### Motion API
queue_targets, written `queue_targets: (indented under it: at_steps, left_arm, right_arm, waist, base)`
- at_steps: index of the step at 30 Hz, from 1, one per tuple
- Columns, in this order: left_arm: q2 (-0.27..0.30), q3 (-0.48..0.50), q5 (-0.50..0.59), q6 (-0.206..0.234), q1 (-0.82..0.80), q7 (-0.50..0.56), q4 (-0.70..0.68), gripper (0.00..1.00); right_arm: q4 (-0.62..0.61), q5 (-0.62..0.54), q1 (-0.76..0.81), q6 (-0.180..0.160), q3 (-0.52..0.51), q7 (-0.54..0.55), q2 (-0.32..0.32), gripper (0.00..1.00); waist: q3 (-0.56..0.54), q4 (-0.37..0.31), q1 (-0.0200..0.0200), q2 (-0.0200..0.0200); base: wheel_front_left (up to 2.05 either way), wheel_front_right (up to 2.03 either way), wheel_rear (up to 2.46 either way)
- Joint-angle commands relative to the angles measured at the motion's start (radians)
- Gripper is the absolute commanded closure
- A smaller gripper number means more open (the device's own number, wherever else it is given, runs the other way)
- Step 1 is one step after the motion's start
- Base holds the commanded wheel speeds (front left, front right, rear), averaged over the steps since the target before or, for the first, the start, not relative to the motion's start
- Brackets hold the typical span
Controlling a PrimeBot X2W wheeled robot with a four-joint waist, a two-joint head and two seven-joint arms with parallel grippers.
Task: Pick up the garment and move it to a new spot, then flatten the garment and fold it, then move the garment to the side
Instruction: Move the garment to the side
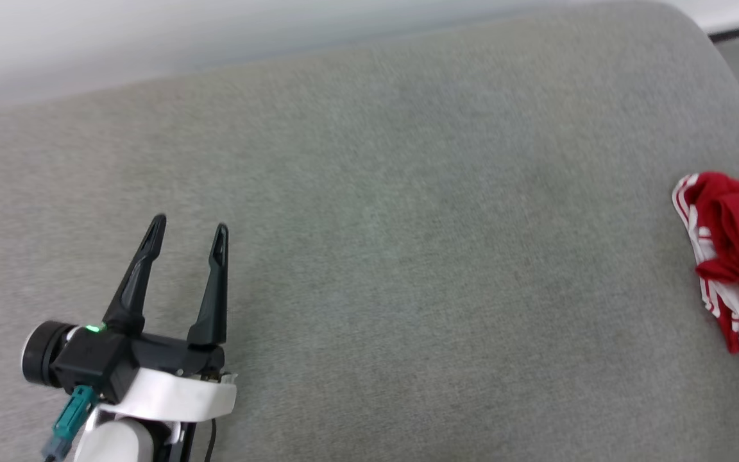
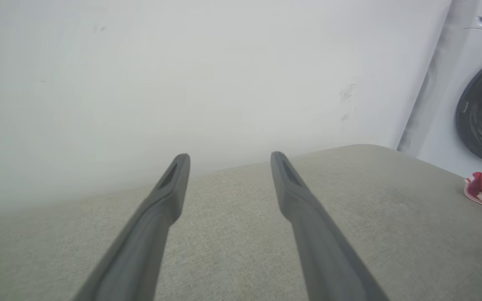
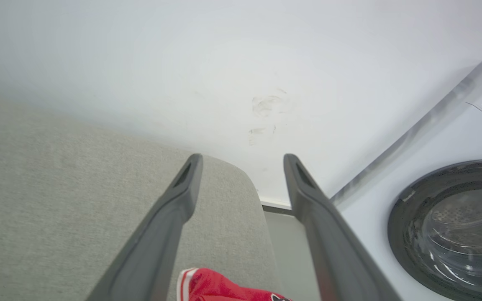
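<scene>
Locate the garment (image 1: 738, 244) at the right edge of the head view, bunched in loose red-and-white layers on the grey bench (image 1: 376, 224), near its right rim and cut off by the frame; find it again at the bottom centre of the right wrist view, low between the fingers of the right pincer (image 3: 244, 156); read that pincer as spread wide and holding nothing; cannot tell whether either finger touches cloth. Read the left pincer (image 1: 190, 222), lower left of the head view, as spread wide and empty, well apart from the garment.

Judge the task as near its end, given the placement at the side.

Guard against a snag on withdrawal: a fingertip caught under a layer, thin fabric dragged open or pulled over the rim; withdraw straight up, not sideways across the pile. Guard against slippage: soft cloth close to the rounded corner, with bare floor between bench and washing machine (image 3: 446, 225); allow also for loose folds relaxing unaided.
</scene>
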Motion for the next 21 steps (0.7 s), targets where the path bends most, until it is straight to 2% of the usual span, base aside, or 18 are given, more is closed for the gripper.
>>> queue_targets:
  at_steps: [1,5,8,14,17,21]
  left_arm:
    - [-0.008,0.010,0.005,0.000,0.020,0.003,0.001,0.00]
    - [-0.024,0.028,0.017,-0.005,0.065,0.003,0.016,0.00]
    - [-0.039,0.034,0.030,-0.005,0.088,0.003,0.026,0.00]
    - [-0.062,0.046,0.049,-0.003,0.107,0.003,0.053,0.00]
    - [-0.079,0.049,0.060,-0.001,0.118,0.003,0.058,0.00]
    - [-0.090,0.044,0.071,-0.004,0.127,0.003,0.067,0.00]
  right_arm:
    - [-0.031,0.018,0.032,-0.001,-0.021,-0.017,0.041,0.00]
    - [-0.156,0.057,0.154,-0.001,-0.057,-0.058,0.178,0.00]
    - [-0.229,0.065,0.235,-0.001,-0.069,-0.095,0.253,0.00]
    - [-0.286,0.107,0.381,-0.001,-0.115,-0.181,0.423,0.00]
    - [-0.286,0.127,0.439,-0.001,-0.124,-0.218,0.469,0.00]
    - [-0.243,0.145,0.487,-0.001,-0.102,-0.270,0.489,0.00]
  waist:
    - [-0.074,0.054,0.0001,-0.0001]
    - [-0.118,0.099,0.0001,-0.0001]
    - [-0.139,0.134,0.0001,-0.0001]
    - [-0.166,0.201,0.0001,-0.0001]
    - [-0.176,0.222,0.0001,-0.0001]
    - [-0.185,0.240,0.0001,-0.0001]
  base:
    - [0.00,0.00,0.00]
    - [0.00,0.00,0.00]
    - [0.00,0.00,0.00]
    - [0.00,0.00,0.00]
    - [0.00,0.00,0.00]
    - [0.00,0.00,0.00]
